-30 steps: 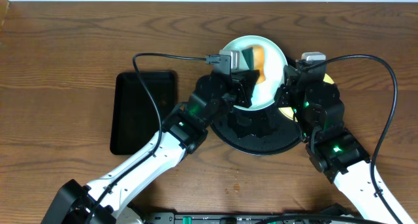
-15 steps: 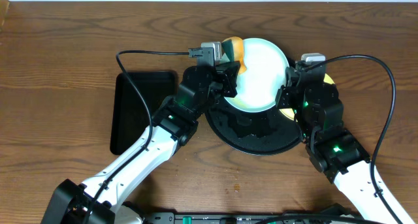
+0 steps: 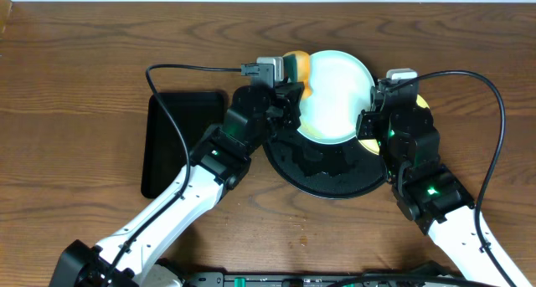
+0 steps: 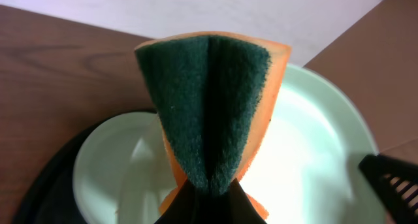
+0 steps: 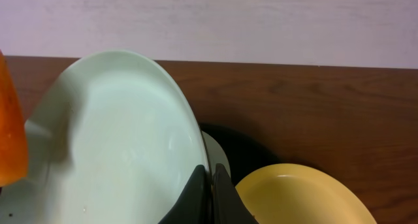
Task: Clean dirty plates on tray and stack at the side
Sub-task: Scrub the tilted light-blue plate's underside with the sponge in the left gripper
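Note:
A pale blue-white plate [image 3: 337, 96] stands tilted above the round black tray [image 3: 328, 176]. My right gripper [image 3: 366, 113] is shut on its right rim; in the right wrist view the fingers [image 5: 212, 179] pinch the edge of that plate [image 5: 124, 139]. My left gripper [image 3: 290, 88] is shut on a folded orange sponge [image 3: 298, 64] with a green scouring face [image 4: 209, 100], held at the plate's left rim [image 4: 313, 152]. A pale yellow plate [image 5: 300, 194] lies to the right, mostly under the right arm in the overhead view. A sliver of another pale plate [image 5: 221, 157] shows behind the held one.
A smaller rectangular black tray [image 3: 184, 140] lies on the wooden table to the left of the left arm. Cables loop over the table from both wrists. The table's far edge runs just beyond the plate.
My left gripper has carried the sponge leftward, from the middle of the plate's face to its left rim. The right gripper and the held plate have stayed put.

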